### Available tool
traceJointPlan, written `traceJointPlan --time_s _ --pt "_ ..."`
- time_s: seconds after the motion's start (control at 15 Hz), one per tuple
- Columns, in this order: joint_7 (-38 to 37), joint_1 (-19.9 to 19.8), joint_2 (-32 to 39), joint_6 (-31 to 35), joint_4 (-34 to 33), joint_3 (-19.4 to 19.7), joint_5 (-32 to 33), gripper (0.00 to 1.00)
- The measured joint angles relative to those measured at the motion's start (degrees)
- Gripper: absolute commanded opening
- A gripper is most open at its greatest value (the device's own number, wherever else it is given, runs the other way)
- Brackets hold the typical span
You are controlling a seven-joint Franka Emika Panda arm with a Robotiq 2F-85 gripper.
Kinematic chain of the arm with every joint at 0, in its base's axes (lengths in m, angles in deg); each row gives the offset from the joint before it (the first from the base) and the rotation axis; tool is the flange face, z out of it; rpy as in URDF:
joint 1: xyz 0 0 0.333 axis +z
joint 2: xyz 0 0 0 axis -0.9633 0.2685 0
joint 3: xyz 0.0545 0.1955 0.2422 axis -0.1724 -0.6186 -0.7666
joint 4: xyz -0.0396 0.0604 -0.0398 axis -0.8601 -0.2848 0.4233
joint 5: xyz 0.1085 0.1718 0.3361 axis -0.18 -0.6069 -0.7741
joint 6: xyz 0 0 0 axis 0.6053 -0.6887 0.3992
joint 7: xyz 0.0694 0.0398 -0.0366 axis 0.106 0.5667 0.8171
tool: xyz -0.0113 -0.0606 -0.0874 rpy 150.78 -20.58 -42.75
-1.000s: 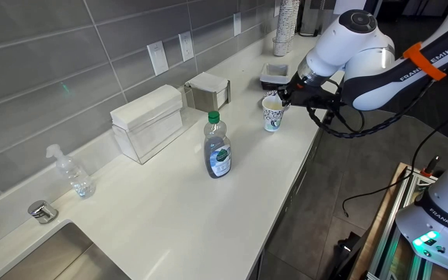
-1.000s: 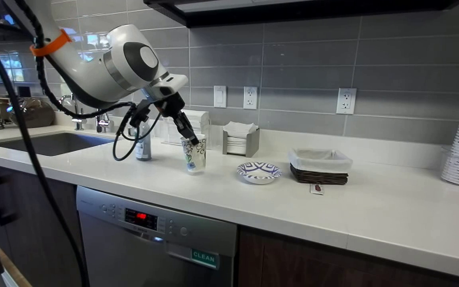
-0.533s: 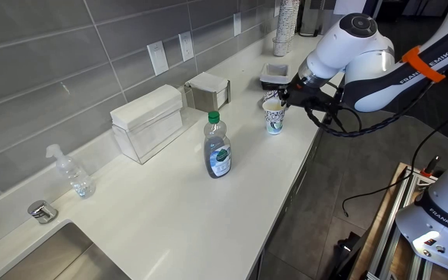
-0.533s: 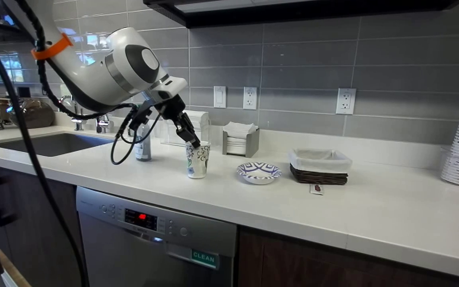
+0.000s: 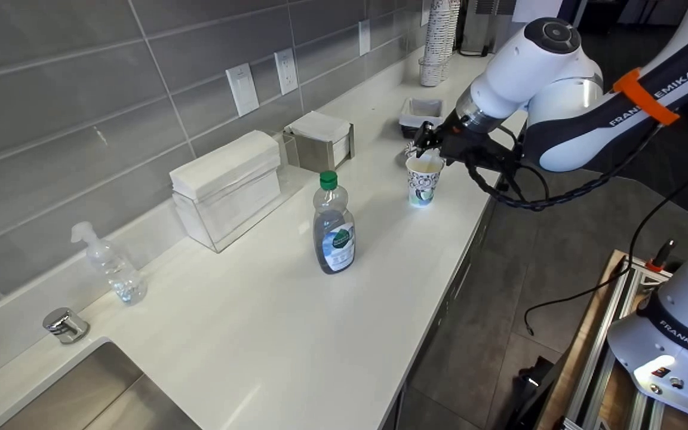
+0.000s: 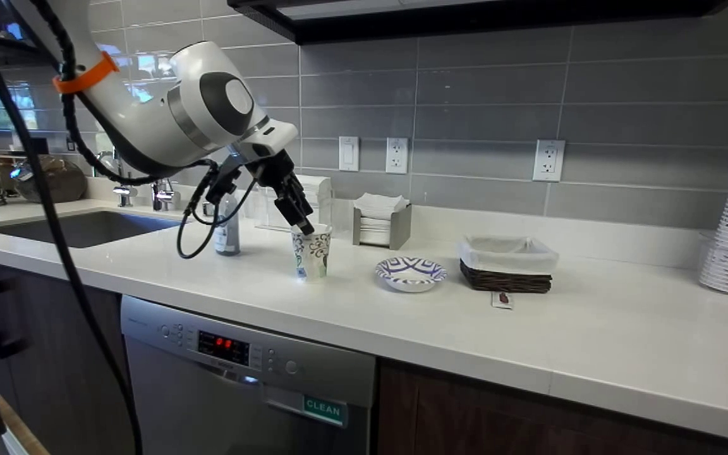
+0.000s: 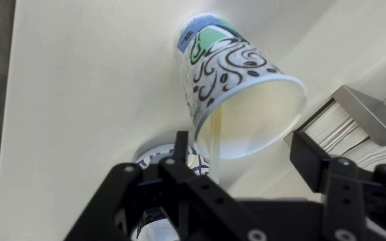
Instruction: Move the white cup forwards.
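Observation:
The white cup (image 5: 423, 182) stands upright on the counter in both exterior views, dark swirls and bluish-green marks on its side. Seen from the wrist, the cup (image 7: 233, 63) has its wide rim turned toward me. My gripper (image 7: 240, 145) is open; its two black fingers are well apart, one on either side of the rim, with a gap visible at the right one. A thin translucent strip (image 7: 214, 150) crosses the near rim; I cannot tell what it is. In an exterior view the gripper (image 6: 304, 229) sits at the top of the cup, covering part of its rim.
A blue-patterned dish (image 6: 411, 273) lies beside the cup, with a lined basket (image 6: 508, 265) beyond. Napkins fill a holder (image 5: 319, 146) by the wall. A green-capped soap bottle (image 5: 334, 233) stands on the counter, and the counter's edge (image 5: 466, 254) runs close by.
The cup was tilted and slightly raised a second ago; it came down upright on the counter. The gripper's fingers then spread apart, letting go of the rim.

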Motion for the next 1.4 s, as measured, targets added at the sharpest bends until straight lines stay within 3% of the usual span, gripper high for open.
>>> traceJointPlan --time_s 0.33,0.6,0.8,1.0,1.4 --pt "19.5 18.8 1.4 -2.0 -2.2 13.1 -20.0 1.0" --pt "34.2 35.1 -1.4 -17.9 -7.3 22.2 -36.7 1.0" --pt "42.4 34.0 -4.6 -32.1 -11.7 22.7 -41.5 1.0" --pt "44.2 33.8 -5.5 -46.7 -16.7 25.6 -39.6 1.0" --pt "57.0 25.1 -5.5 -74.0 -29.9 23.4 -35.7 1.0"
